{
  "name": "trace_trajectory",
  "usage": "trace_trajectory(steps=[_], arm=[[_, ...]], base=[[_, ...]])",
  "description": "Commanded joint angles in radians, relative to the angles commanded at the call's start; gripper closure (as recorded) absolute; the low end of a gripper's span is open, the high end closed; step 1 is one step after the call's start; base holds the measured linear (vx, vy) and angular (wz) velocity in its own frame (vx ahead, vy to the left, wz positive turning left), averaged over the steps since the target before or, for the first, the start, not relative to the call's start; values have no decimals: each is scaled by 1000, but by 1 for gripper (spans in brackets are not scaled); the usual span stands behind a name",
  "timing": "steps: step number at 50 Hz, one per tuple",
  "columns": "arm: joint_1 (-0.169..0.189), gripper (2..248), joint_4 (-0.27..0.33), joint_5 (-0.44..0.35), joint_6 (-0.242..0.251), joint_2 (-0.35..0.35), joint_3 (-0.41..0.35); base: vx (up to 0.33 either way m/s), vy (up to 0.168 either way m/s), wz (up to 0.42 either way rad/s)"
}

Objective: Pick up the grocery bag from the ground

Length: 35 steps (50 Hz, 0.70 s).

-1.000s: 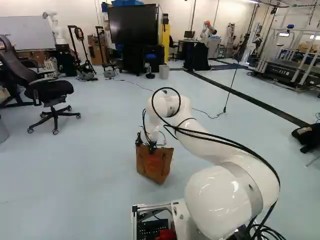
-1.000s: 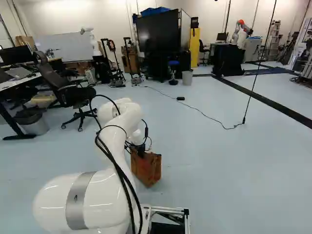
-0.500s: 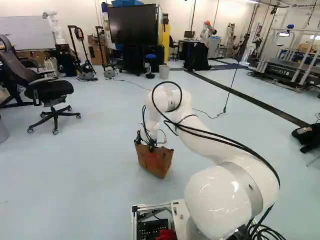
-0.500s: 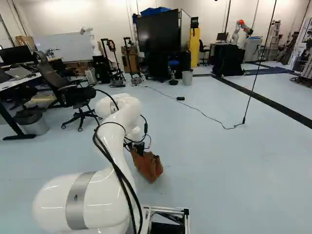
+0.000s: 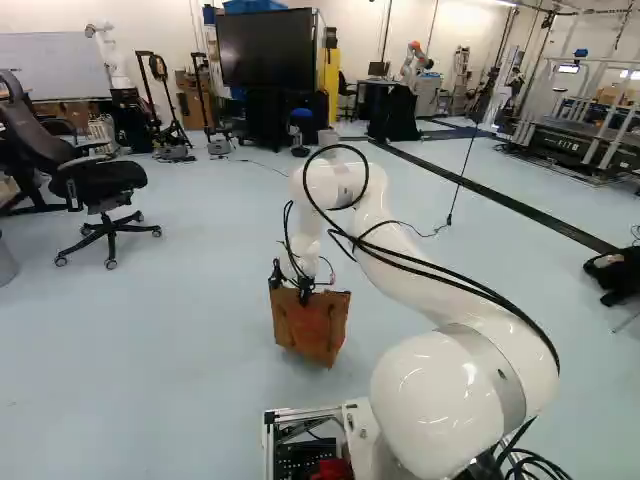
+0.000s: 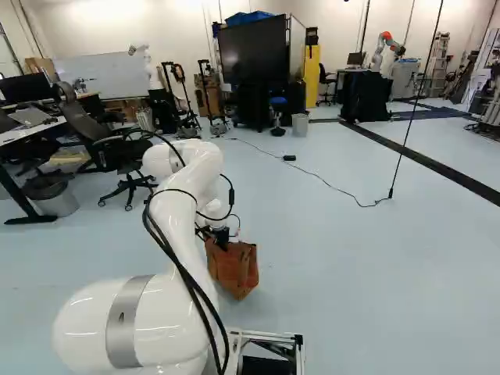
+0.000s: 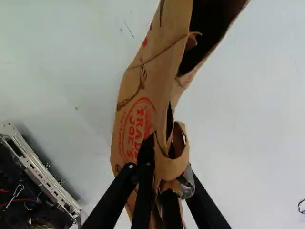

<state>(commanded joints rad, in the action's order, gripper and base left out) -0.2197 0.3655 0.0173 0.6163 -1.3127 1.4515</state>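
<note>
The black two-fingered gripper (image 7: 159, 167) is closed on the rim of the brown paper grocery bag (image 5: 312, 330). The bag's body is below it, its long mouth reaching ahead of the grip. A lift up from the pale blue floor (image 5: 180, 350) is under way; that off-centre hold could tip it.

Glossy white, rounded arm (image 5: 440, 405), grey band (image 6: 128, 322), looping black cables (image 5: 340, 147), black 2-fingered hand (image 5: 305, 293).
</note>
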Motion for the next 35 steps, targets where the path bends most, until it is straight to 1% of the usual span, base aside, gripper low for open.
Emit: trace_trajectory(steps=[9, 35], arm=[[-4, 229, -6, -7, 0, 41, -48], [-14, 229, -52, -58, 0, 158, -180]], base=[[0, 0, 0], [0, 0, 0]])
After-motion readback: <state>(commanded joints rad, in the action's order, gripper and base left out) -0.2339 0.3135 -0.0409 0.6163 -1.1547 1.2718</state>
